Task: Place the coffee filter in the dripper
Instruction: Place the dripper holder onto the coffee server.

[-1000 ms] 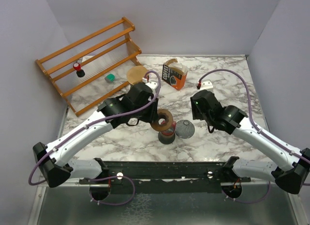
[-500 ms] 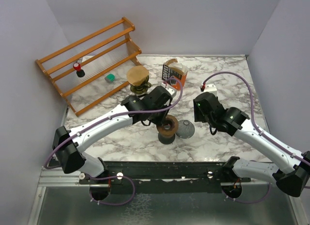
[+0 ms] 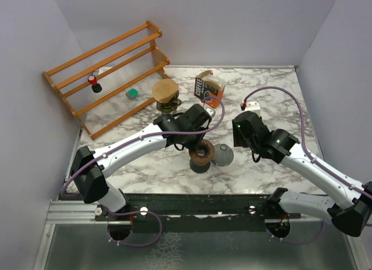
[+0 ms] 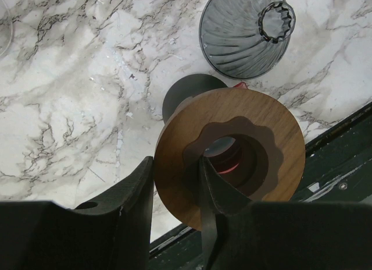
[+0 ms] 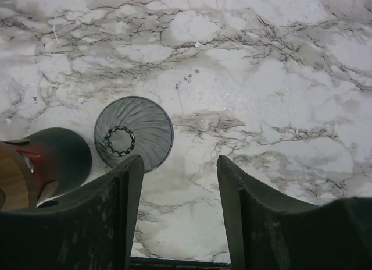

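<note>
The brown paper coffee filter (image 3: 164, 90) rests on a dark stand at the back, near the rack. The grey ribbed dripper cone (image 3: 222, 155) lies mouth-down on the marble; it also shows in the left wrist view (image 4: 247, 31) and the right wrist view (image 5: 133, 133). My left gripper (image 3: 195, 143) is shut on the rim of a wooden ring (image 4: 232, 159), one finger outside and one in its hole, above a dark base (image 4: 189, 92). My right gripper (image 5: 180, 183) is open and empty, just right of the dripper.
A coffee box (image 3: 209, 88) stands at the back centre. A wooden rack (image 3: 107, 72) fills the back left, with a red-and-black piece (image 3: 93, 81) on it and a green object (image 3: 132, 93) beside it. The table's dark front rail (image 4: 331, 165) runs close to the ring.
My left arm has swung right and brought the wooden ring from a tilted hold down level over the dark base. My right gripper has barely moved.
</note>
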